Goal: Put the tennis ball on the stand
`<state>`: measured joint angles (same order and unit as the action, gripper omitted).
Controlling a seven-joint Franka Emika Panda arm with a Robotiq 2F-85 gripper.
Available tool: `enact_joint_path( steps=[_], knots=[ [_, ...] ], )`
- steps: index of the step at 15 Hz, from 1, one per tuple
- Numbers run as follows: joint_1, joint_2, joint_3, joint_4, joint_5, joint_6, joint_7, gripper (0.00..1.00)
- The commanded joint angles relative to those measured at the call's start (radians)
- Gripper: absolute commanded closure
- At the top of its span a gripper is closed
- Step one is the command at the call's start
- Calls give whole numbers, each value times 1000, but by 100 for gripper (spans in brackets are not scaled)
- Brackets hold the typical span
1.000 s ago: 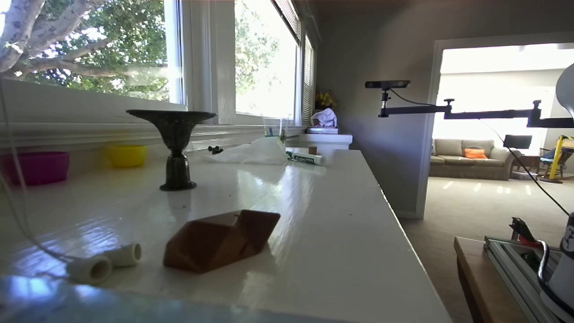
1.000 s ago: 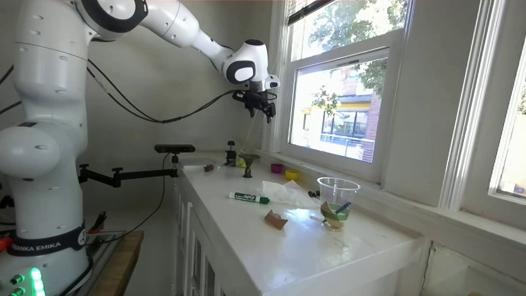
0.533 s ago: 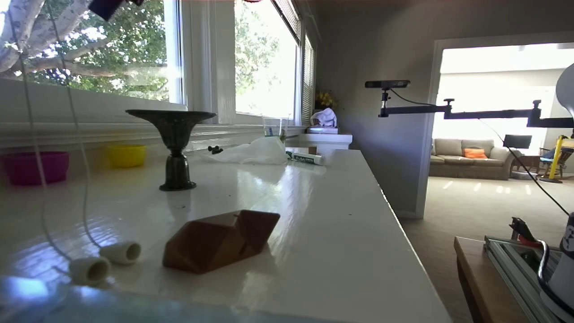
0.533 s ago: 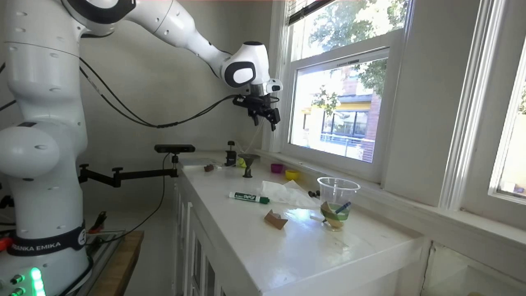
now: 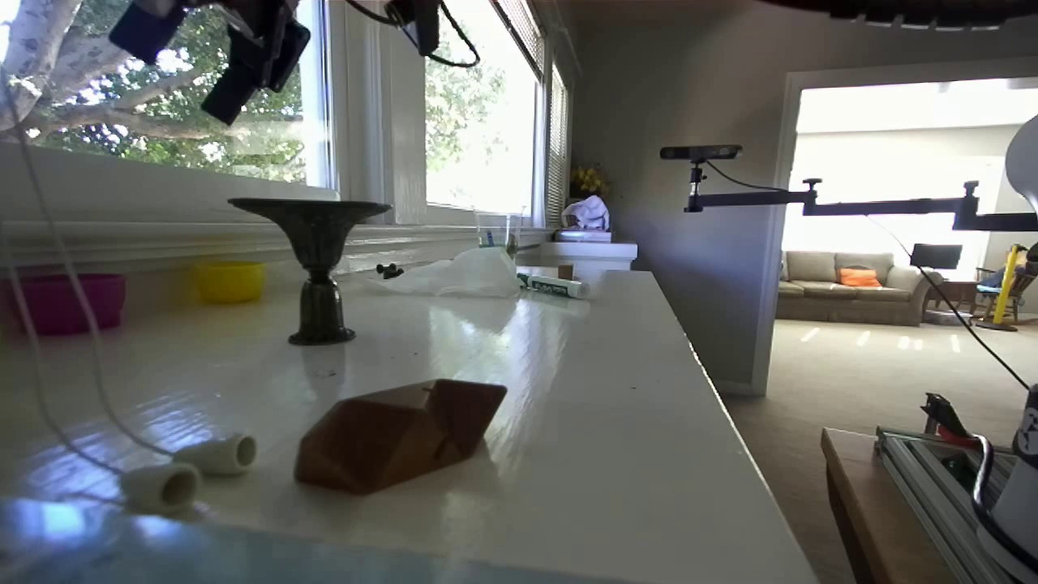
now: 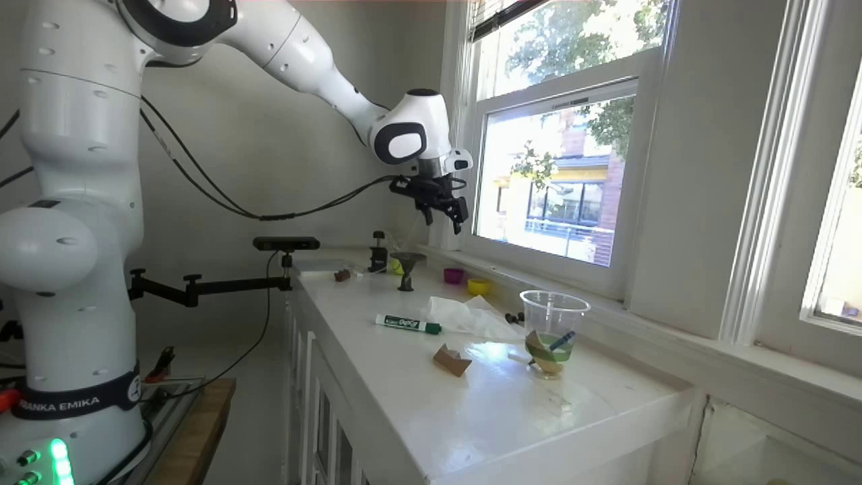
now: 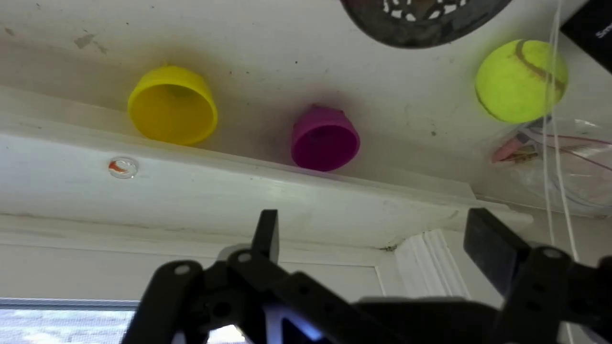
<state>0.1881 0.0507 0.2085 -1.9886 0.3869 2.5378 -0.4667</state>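
Observation:
The yellow-green tennis ball [image 7: 523, 88] rests on the white counter at the right of the wrist view. In an exterior view it shows partly hidden behind the stand [image 6: 396, 267]. The dark stand [image 5: 319, 259] stands upright on the counter; its rim shows at the top edge of the wrist view [image 7: 420, 34]. White strings [image 7: 550, 119] hang in front of the ball. My gripper [image 6: 443, 225] is open and empty, high above the counter near the window. Its fingers stand wide apart in the wrist view [image 7: 373, 215], over the window sill. The ball is outside its jaws.
A purple bowl [image 7: 325, 138] and a yellow bowl [image 7: 172, 105] stand by the sill. A black clamp [image 6: 378, 254] is beside the ball, and a plastic bag [image 7: 573, 162] lies behind it. A brown faceted lump [image 5: 397, 438], a marker [image 6: 407, 324] and a clear cup [image 6: 552, 323] are on the counter.
My gripper has come down and moved a little toward the window, entering the top of an exterior view. The hanging strings have swung. The stand and the ball have not moved.

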Motion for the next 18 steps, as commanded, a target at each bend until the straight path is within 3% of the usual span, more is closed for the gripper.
enact_joint_path(
  steps=[1, 8, 13, 18],
  knots=[
    [-1, 80, 23, 20, 44, 114, -80, 0],
    [-18, 254, 136, 100, 213, 262, -275, 0],
    [-50, 340, 228, 207, 310, 223, -438, 0],
    [-71, 366, 296, 289, 332, 116, -460, 0]
  ],
)
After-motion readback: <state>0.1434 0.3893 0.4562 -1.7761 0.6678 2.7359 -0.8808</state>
